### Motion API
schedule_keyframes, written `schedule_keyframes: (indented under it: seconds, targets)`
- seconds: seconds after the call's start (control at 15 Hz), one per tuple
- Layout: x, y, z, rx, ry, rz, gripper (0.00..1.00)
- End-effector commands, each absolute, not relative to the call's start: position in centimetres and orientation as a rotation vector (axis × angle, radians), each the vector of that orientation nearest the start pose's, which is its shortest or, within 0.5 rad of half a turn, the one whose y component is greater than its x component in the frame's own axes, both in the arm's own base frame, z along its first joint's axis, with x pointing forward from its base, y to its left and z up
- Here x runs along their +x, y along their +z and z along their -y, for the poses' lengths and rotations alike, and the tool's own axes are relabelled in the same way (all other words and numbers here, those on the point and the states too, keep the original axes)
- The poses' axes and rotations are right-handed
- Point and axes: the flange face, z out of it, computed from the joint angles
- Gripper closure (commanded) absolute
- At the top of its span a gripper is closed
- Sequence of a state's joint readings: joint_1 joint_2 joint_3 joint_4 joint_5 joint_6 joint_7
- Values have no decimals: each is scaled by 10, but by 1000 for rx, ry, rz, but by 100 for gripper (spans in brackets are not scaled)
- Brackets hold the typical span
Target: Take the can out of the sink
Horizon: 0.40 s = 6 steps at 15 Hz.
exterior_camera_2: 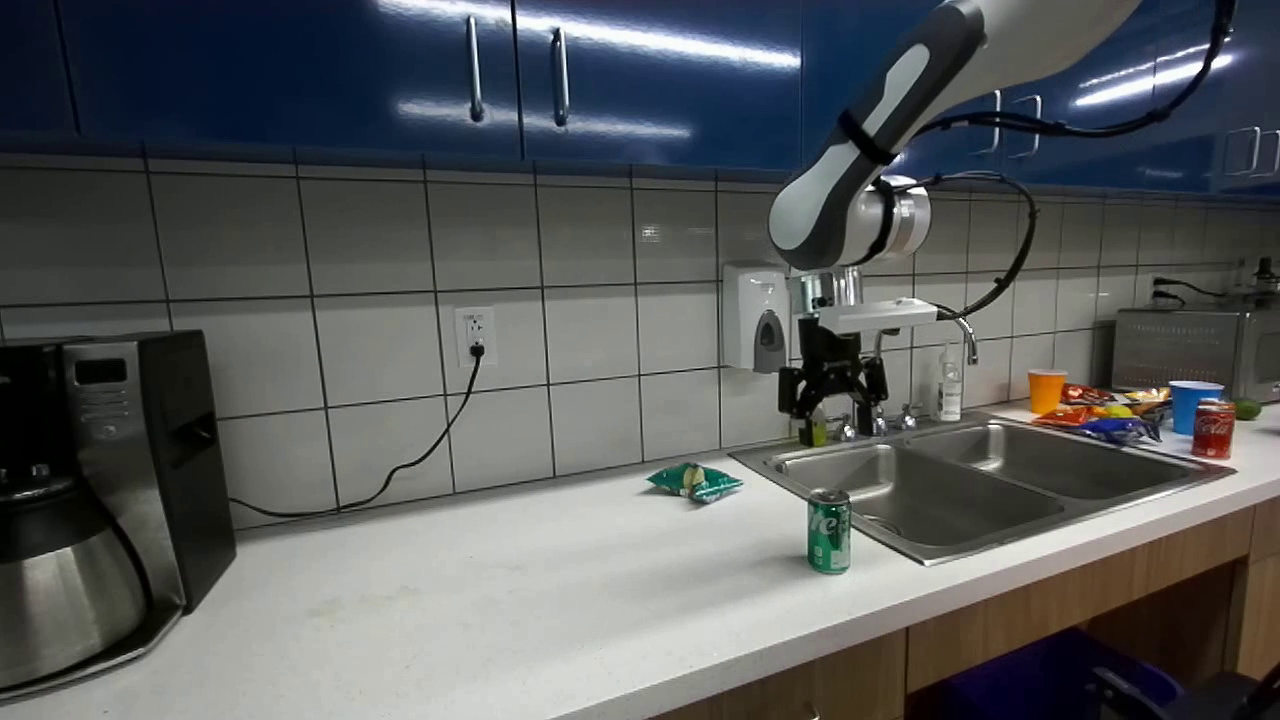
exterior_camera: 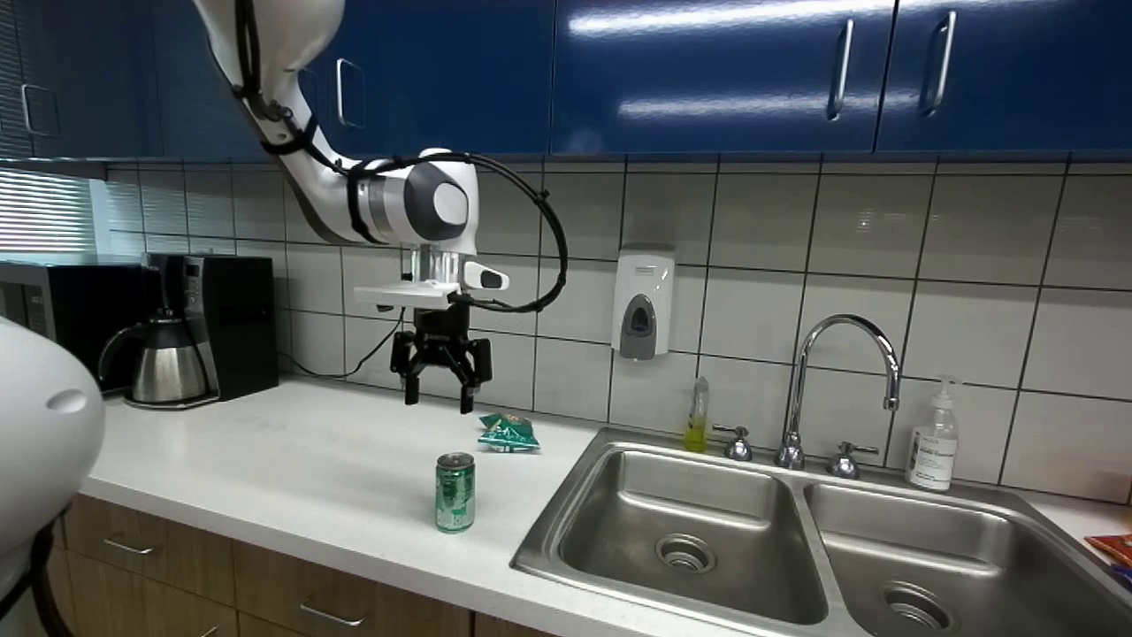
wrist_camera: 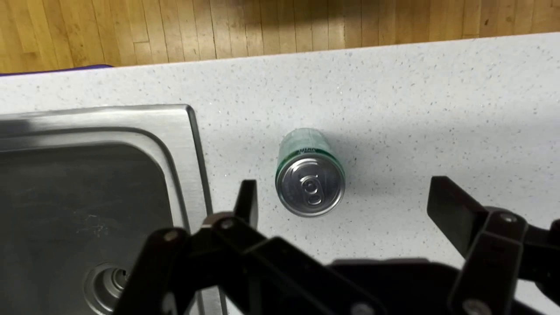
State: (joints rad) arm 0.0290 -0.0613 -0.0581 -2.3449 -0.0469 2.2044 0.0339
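Plainly, the green can in an exterior view stands upright on the white counter, just beside the steel sink rather than in it; your gripper hangs higher, spread wide and holding nothing; judge the can smooth, thin-walled metal, rather slick, firm if full but easy to dent if drained; toward the tiled wall lies a crinkled, glossy green bag.

In an exterior view you see the can's printed barrel, straight and round; aim to close level around its middle, clear of the narrowed top, where a pinch could skid; well apart, past the sink, stand an orange cup, a blue cup and a red can.

In the wrist view you look down on the silver lid and its flat tab; whether it has been cracked is not clear, so squeeze lightly; the dark, flat-faced pads stand well apart, touching nothing; the counter is finely speckled, the sink's brushed rim has a rounded inner corner, and the floor is narrow wooden boards.
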Motion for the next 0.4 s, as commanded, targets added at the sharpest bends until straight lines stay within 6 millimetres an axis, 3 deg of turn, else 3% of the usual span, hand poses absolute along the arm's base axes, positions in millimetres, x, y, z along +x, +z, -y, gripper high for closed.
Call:
schedule_keyframes:
  seconds: [0.0, 0.07, 0.33]
  targets:
    - [455, 377, 14, -3188, 164, -60, 0]
    - [475, 363, 16, -3169, 150, -54, 0]
    - [462, 373, 15, -3167, 147, -53, 0]
